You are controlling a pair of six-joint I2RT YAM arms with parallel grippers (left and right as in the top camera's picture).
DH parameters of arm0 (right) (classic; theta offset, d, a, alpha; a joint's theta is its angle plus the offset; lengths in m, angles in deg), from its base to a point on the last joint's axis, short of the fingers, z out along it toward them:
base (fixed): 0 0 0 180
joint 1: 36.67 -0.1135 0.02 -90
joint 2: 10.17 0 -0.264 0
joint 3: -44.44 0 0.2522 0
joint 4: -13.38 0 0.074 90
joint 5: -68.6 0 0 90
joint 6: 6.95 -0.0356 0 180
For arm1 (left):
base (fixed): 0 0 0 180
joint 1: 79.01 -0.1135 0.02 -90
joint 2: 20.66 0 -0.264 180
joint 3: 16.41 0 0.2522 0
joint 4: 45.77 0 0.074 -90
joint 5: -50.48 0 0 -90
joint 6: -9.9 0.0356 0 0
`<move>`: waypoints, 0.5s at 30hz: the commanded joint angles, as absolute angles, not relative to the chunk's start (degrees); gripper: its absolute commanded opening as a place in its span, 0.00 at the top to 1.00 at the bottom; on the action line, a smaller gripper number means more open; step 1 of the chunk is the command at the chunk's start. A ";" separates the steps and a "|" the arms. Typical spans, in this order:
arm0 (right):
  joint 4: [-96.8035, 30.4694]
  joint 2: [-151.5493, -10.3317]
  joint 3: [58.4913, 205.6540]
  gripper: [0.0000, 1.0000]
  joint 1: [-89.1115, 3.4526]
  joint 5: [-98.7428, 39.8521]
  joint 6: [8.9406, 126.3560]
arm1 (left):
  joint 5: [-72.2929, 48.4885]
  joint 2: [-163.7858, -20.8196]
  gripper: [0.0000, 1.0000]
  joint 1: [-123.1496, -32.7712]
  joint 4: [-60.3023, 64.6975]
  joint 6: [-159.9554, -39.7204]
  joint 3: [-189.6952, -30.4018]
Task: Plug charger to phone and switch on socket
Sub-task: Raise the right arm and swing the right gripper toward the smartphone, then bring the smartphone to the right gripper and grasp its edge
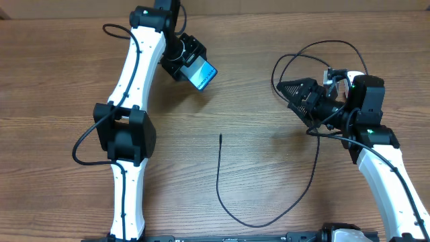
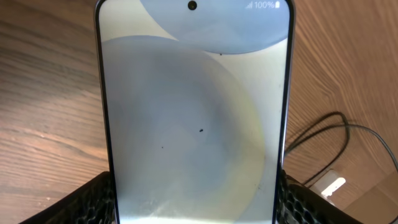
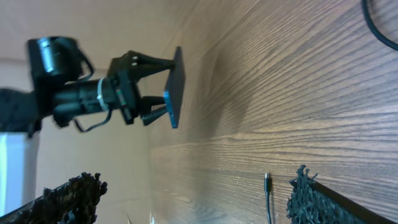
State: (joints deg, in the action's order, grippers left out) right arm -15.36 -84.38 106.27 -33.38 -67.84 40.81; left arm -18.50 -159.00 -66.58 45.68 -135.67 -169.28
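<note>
My left gripper [image 1: 193,66] is shut on the phone [image 1: 203,74], holding it above the table at the back with its lit light-blue screen facing up. Up close the phone [image 2: 193,112] fills the left wrist view, with a black finger [image 2: 93,199] against each long edge. The charger cable [image 1: 269,218] lies in a long loop, its connector tip [image 1: 221,136] free on the wood at the centre. My right gripper [image 1: 293,90] hangs open and empty to the right of that tip [image 3: 267,181]. The white socket [image 1: 336,72] is mostly hidden behind the right arm.
Black cable loops [image 1: 302,57] curl on the table behind the right gripper. From the right wrist, the left gripper and the edge-on phone [image 3: 175,87] show off to the upper left. A white lit piece [image 2: 329,184] with cables lies beyond the phone.
</note>
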 commanded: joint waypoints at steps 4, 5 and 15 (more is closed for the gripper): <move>-14.86 -84.23 107.67 0.00 -35.26 -66.42 37.97 | -20.62 -155.11 0.96 -64.09 46.64 -138.95 -174.59; -14.58 -84.23 107.67 0.00 -35.89 -66.39 37.84 | -20.62 -155.11 0.96 -63.61 46.67 -139.45 -174.68; -12.41 -84.23 107.67 0.00 -45.18 -57.00 35.74 | -19.84 -155.11 0.96 -58.54 46.99 -141.31 -174.68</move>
